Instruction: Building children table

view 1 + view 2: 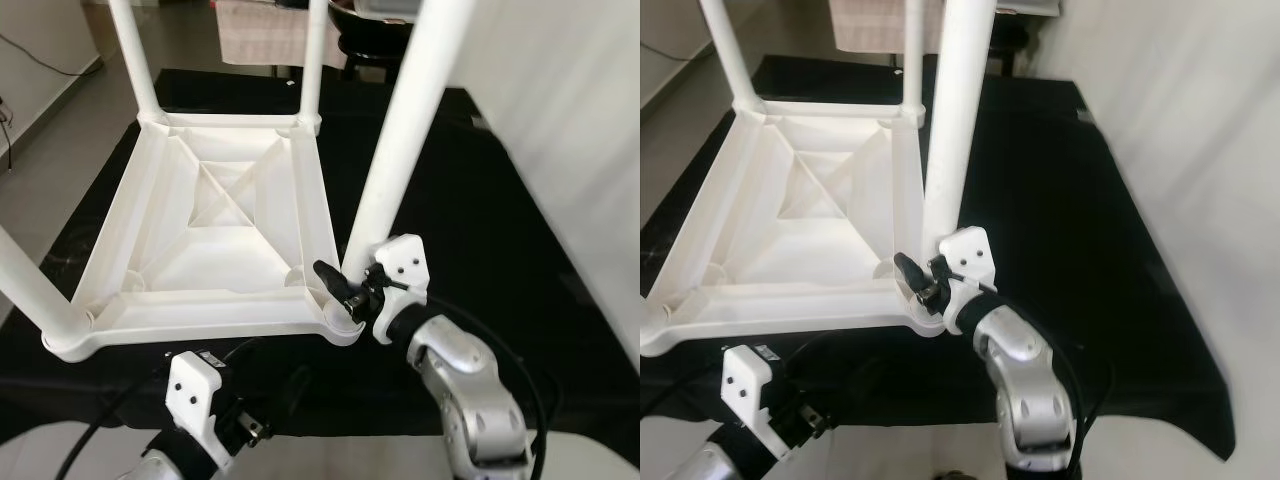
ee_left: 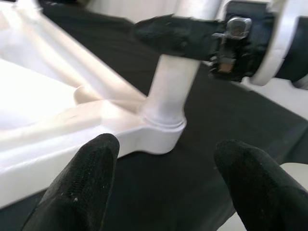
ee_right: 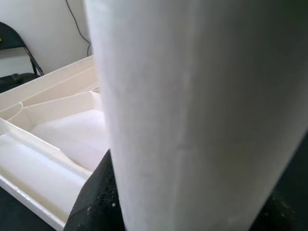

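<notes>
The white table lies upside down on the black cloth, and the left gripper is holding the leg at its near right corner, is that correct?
Not quite: the right gripper holds that leg, as the left eye view shows. The left gripper hovers open nearby. The table does lie upside down on the black cloth.

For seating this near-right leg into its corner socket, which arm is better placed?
Right. The right gripper is clamped around the leg just above the tabletop's corner socket. The left gripper hangs open below that corner, holding nothing.

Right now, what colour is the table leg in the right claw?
White, the leg in the right claw; clearest in the left eye view.
</notes>
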Controlling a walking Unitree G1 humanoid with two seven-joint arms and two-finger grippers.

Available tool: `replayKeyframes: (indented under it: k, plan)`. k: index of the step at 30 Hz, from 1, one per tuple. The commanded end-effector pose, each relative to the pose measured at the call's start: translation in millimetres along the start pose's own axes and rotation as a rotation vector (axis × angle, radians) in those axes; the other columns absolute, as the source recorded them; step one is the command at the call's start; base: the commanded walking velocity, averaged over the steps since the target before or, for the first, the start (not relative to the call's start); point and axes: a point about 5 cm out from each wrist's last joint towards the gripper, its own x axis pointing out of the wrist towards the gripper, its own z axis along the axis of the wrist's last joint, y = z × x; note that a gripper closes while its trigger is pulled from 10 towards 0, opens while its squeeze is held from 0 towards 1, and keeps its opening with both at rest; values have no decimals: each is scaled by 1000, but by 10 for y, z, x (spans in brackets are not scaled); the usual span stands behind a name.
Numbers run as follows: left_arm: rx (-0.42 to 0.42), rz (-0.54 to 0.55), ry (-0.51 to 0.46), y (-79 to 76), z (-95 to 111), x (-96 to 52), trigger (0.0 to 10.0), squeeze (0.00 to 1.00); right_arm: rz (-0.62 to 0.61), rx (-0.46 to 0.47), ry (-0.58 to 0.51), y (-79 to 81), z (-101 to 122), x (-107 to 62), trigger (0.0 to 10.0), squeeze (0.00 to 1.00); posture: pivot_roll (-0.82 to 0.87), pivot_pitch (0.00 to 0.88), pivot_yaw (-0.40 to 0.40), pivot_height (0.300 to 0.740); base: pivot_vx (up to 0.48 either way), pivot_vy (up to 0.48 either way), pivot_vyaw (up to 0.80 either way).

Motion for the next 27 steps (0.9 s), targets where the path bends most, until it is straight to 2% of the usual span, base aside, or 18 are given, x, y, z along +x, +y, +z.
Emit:
replayKeyframes:
  k: [1,5,6,7,10,11,12,13,14,15,16,17,18,22,27]
  plan:
    - [-4,12,17,26,-52,-20,10000,0,20,53,196,2,-364,3,0,0,-157,119,-99,740,0,0,0]
    - [4,37,7,52,-53,-18,10000,0,32,73,214,129,-343,18,0,0,-153,106,-102,740,0,0,0]
    - [3,37,6,56,-56,-14,10000,0,22,69,228,154,-341,17,4431,0,-155,99,-103,740,0,0,0]
    - [3,36,6,57,-59,-11,10000,0,39,84,229,194,-334,18,10000,584,-157,99,-102,740,0,0,0]
    - [2,34,7,57,-61,-11,10000,0,45,85,232,209,-329,15,10000,584,-157,98,-101,740,0,0,0]
    - [1,30,7,53,-64,-9,10000,0,96,96,221,234,-311,23,10000,1000,-158,99,-101,740,0,0,0]
    - [1,30,7,53,-64,-9,10000,0,96,96,221,234,-311,23,10000,1000,-158,99,-101,740,0,0,0]
    - [-1,27,6,48,-64,-8,10000,0,181,119,171,278,-242,36,10000,1000,-160,103,-101,740,0,0,0]
    - [-1,27,6,48,-64,-8,10000,0,181,119,171,278,-242,36,10000,1000,-160,103,-101,740,0,0,0]
    - [-3,25,6,45,-65,-7,10000,0,239,131,134,304,-191,42,10000,1000,-160,103,-101,740,0,0,0]
    - [-3,25,6,45,-65,-7,10000,0,239,131,134,304,-191,42,10000,1000,-160,103,-101,740,0,0,0]
    - [-5,24,4,41,-65,-4,10000,0,338,152,58,328,-93,28,10000,1000,-165,106,-104,740,0,0,0]
    - [-5,25,3,41,-67,-2,10000,0,352,155,48,325,-79,21,10000,1000,-165,106,-104,740,0,0,0]
    - [-2,27,1,47,-71,6,10000,0,370,148,48,296,-116,-13,10000,1000,-166,103,-106,740,0,0,0]
    - [15,47,6,85,-86,14,10000,0,360,121,116,210,-252,-68,10000,1000,-183,87,-94,740,0,0,0]
